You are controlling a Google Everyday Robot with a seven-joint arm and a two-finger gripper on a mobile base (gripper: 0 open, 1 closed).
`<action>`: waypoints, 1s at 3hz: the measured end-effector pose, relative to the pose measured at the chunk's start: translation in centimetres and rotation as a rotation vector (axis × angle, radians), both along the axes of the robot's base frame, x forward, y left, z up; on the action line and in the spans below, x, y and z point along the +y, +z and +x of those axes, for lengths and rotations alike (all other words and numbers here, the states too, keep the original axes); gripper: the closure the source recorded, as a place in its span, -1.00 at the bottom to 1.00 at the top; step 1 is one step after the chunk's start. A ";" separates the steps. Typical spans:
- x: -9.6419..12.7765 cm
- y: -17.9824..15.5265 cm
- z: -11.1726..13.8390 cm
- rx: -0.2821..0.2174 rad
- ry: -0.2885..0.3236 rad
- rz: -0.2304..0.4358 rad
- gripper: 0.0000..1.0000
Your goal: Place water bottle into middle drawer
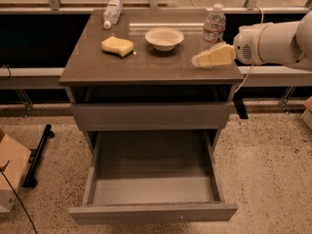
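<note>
Camera view showed the water bottle (214, 24) standing upright at the front right of the counter (146, 68), cap up, so its long axis was vertical. The end effector (213, 56) hung just on the near side of it, low against the body and pointing left. Honestly couldn't tell how wide it was set, or if it was touching the bottle. My guess: it needed to reach back. The middle drawer (151, 211) sat pulled out below.
</note>
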State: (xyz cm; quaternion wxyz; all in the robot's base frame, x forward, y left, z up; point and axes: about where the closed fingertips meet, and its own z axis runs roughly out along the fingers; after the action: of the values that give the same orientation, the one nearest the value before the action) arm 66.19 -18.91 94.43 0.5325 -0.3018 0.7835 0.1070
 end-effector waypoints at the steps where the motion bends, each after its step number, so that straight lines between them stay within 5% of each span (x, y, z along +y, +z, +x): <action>1: -0.4 -0.1 3.0 -0.026 -0.047 0.044 -1.00; 3: -2.1 -1.2 7.9 -0.018 -0.122 0.129 -1.00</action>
State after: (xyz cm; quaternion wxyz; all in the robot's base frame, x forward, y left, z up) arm 74.09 -21.01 93.20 0.5635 -0.2194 0.7870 0.1221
